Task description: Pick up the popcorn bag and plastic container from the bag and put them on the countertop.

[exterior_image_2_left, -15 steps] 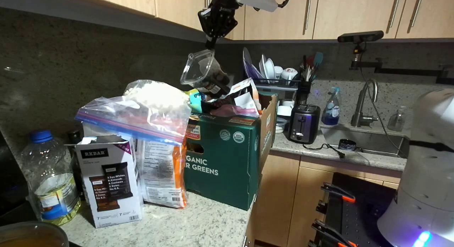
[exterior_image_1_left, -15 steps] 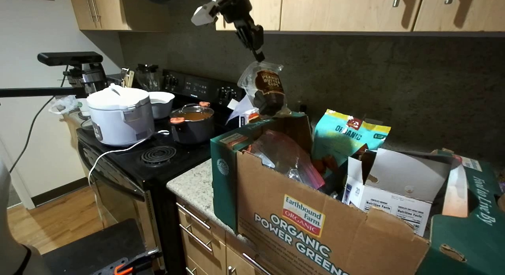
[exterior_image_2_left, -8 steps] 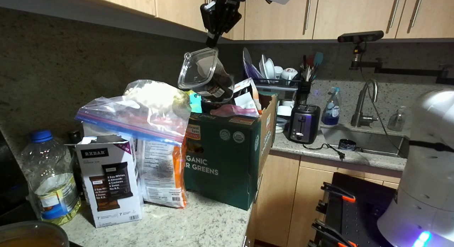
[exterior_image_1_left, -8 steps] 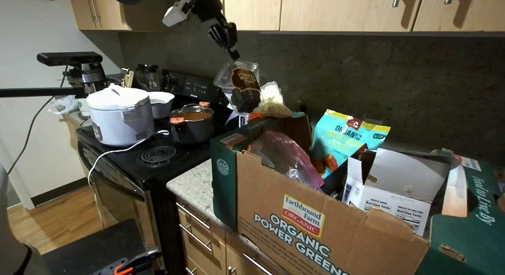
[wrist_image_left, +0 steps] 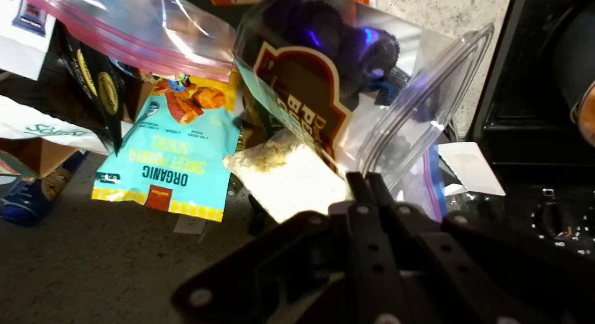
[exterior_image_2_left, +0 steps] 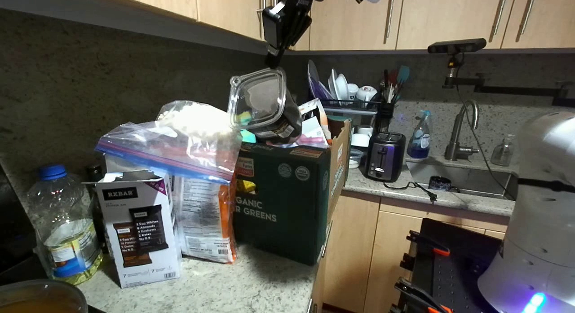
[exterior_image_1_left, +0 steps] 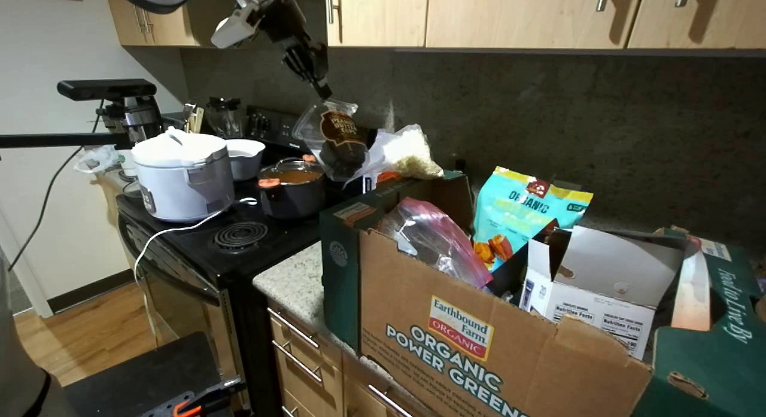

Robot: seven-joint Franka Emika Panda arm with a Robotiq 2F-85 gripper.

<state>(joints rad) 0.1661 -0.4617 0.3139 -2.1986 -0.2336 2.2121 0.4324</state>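
Jaws clamp plastic container (exterior_image_2_left: 265,104) by rim, tilted midair; popcorn bag (exterior_image_2_left: 202,129) rests on packages (exterior_image_2_left: 202,221) near back edge of table (exterior_image_2_left: 251,284).

In an exterior view: box (exterior_image_1_left: 502,345) sits on countertop (exterior_image_1_left: 293,279), right of stove (exterior_image_1_left: 281,231). On stove, rice cooker (exterior_image_1_left: 179,183) left of pot (exterior_image_1_left: 292,194). In box, zip bag (exterior_image_1_left: 440,243) before snack pouch (exterior_image_1_left: 523,210). In an exterior view: popcorn bag (exterior_image_2_left: 195,129) on package (exterior_image_2_left: 206,218), left of box; carton (exterior_image_2_left: 139,232) left of package, bottle (exterior_image_2_left: 67,236) left of carton. Under gripper (exterior_image_2_left: 272,61) hangs tub (exterior_image_2_left: 272,106), tilted, right of popcorn bag.
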